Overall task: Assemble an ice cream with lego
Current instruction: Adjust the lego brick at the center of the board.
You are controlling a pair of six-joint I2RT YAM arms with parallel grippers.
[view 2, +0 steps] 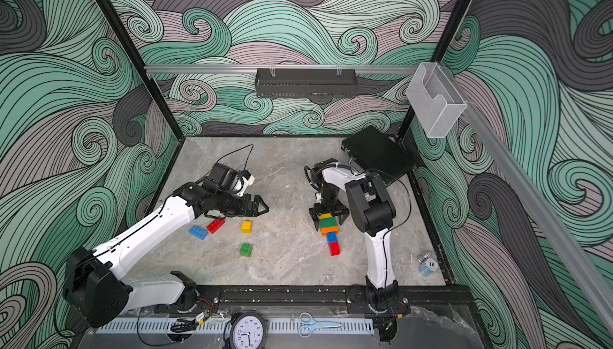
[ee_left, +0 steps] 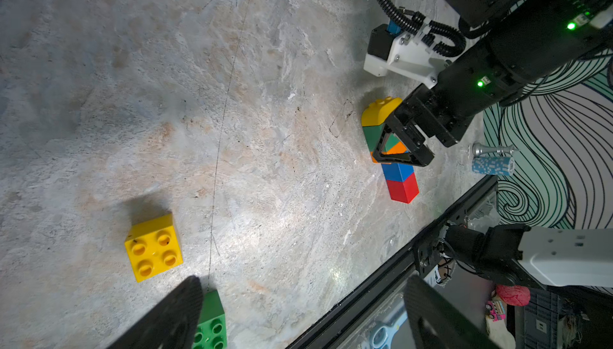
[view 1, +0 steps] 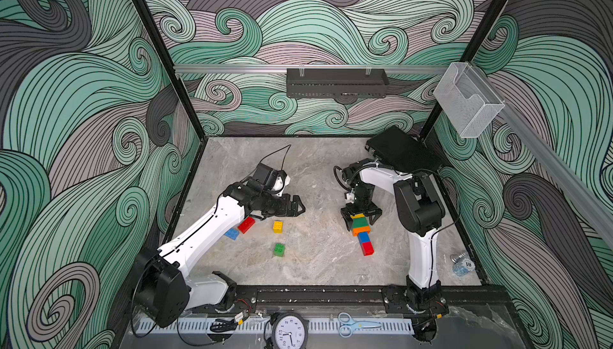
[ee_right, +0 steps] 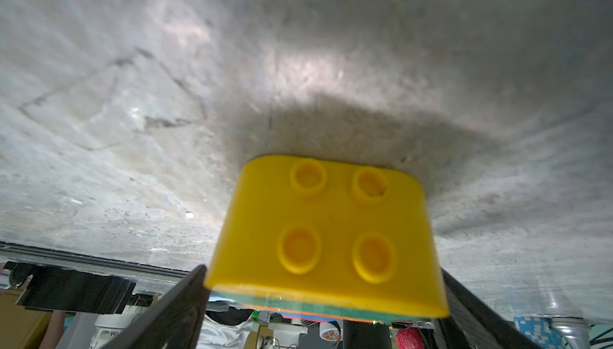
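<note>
Lego stack (view 1: 362, 234) lying flat on table (view 1: 315, 271), on right arm's side: yellow round-top, green, orange, blue, red in line. Right gripper (view 1: 361, 222) straddling yellow-green end, fingers flanking it; pinching or clear, cannot tell. Loose red brick (view 1: 246, 225), blue brick (view 1: 231, 233), yellow brick (view 1: 278, 226), green brick (view 1: 279, 250) sitting apart on left arm's side. Left gripper (view 1: 297, 205) hovering near them, jaws spread, carrying nothing.

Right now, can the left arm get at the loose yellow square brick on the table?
Probably yes: the left gripper hovers open near the loose yellow brick, with only bare table between them.
</note>
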